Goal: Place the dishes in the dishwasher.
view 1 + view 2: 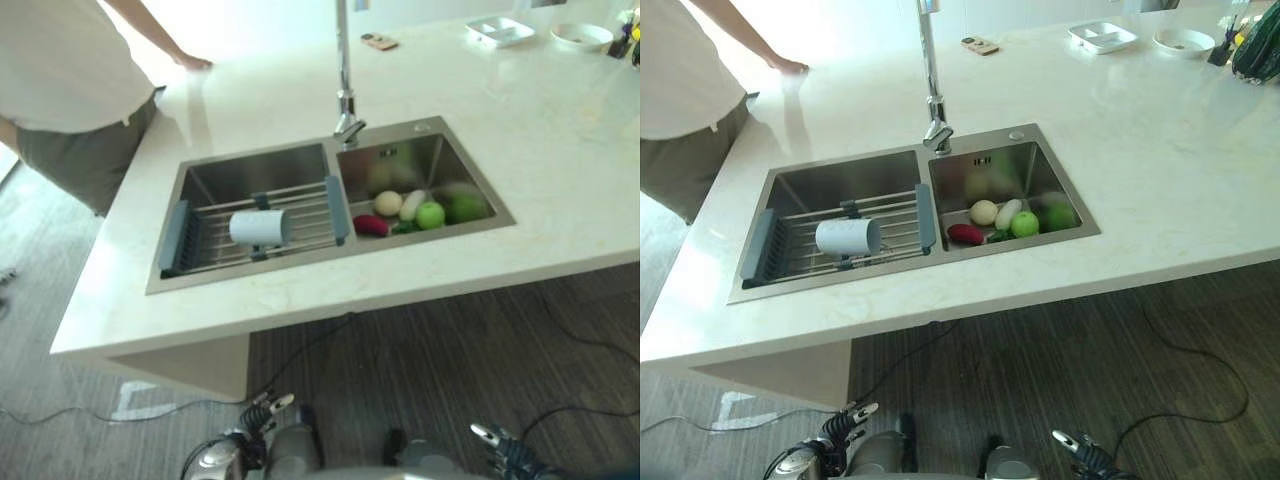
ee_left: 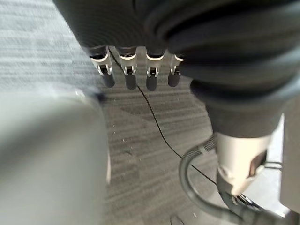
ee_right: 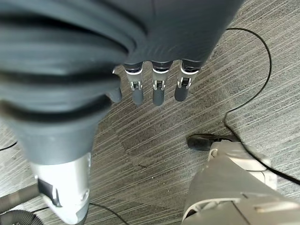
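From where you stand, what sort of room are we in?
Most likely a kitchen: a pale stone counter holds a double-basin steel sink under a tall chrome tap, with a light blue cup lying on a drying rack and vegetables in the other basin.

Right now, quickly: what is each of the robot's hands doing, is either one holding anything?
Left hand: open, fingers straight, holding nothing, hanging low above the floor.
Right hand: open, fingers straight, holding nothing, also low above the floor.

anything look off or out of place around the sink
Nothing is spilled or broken. One oddity: the pale cup lies on its side on the drying rack over the left basin, not upright. The right basin holds fruit and vegetables, not dishes.
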